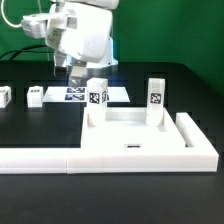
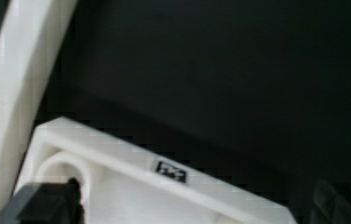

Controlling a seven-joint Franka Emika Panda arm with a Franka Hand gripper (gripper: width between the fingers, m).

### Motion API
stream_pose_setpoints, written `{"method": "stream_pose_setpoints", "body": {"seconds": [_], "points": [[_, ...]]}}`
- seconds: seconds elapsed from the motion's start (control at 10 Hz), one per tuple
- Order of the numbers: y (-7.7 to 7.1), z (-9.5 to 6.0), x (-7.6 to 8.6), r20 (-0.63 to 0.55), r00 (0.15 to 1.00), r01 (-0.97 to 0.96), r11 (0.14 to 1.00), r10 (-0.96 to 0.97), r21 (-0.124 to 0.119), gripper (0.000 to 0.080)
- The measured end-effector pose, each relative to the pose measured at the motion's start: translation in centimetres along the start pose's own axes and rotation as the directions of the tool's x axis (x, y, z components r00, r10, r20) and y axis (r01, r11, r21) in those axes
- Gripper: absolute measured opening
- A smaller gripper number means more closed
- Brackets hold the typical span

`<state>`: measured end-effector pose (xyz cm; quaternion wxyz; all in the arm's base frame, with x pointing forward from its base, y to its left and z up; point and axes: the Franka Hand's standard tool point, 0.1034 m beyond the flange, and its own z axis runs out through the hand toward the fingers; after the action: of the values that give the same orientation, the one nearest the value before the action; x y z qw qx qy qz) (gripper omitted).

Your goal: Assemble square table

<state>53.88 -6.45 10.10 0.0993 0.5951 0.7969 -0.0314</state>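
While the tabletop [image 1: 130,127] sits in the barrier's [image 1: 45,158] corner, two legs [image 1: 97,98] [image 1: 155,97] stand upright on its far corners. Two more legs [image 1: 35,96] lie loose at the exterior view's left. The gripper [image 1: 74,72] hovers behind the tabletop, jaws spread, holding nothing.

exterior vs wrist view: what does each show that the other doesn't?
Exterior only: arm, two upright legs at the tabletop's far corners, two loose legs at the exterior view's left, marker board, barrier.
Wrist only: close-up of a small tag on a rounded white corner, two dark fingers, a long white bar I cannot identify.
Both: black table. The white corner may be the tabletop; cannot tell.
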Motion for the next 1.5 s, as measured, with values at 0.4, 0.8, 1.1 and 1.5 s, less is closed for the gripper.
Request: {"method": "stream_pose_setpoints", "body": {"seconds": [0.4,0.8,1.1,1.5], "points": [[-2.1,0.6,-2.4,0.001,0.967,-0.253,0.967,0.253,0.021,0.0649],[-2.3,0.8,-2.3,-0.018,0.88,-0.474,0.879,0.475,0.044,0.0649],[-2.3,0.8,-2.1,-0.019,0.769,-0.637,0.769,0.639,0.054,0.0649],[-4.5,1.6,-2.7,-0.003,0.523,-0.849,0.521,0.853,0.089,0.0649]]}}
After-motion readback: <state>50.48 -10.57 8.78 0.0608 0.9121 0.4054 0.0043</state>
